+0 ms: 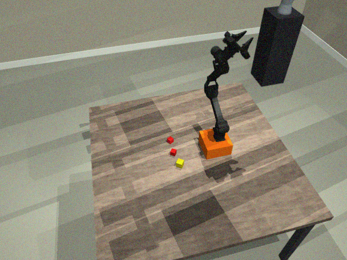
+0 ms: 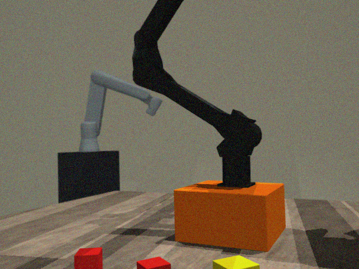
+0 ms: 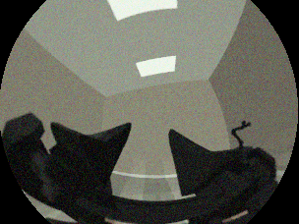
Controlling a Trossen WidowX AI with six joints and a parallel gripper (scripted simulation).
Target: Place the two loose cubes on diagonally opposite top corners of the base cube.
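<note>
We see the gripper (image 1: 242,44) raised high beyond the table's (image 1: 257,188) far edge, jaws partly open, holding nothing. Two red cubes (image 1: 170,139) (image 1: 173,151) and a yellow cube (image 1: 180,163) sit apart mid-table; which one is the base cube is unclear.

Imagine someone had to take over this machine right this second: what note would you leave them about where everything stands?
Pincer: raised high above the far side of the table, pointing up and away, fingers partly apart, holding nothing.
Things: two red cubes and a yellow cube sit apart in a short line on the wood, beside the arm's orange mount. None is stacked on another.
Done: nothing placed yet.
Left: bring the arm down to the cubes, pick up the loose ones one at a time, set each level on opposite top corners of the base cube with a slight gap between them, let go, pull back.
</note>
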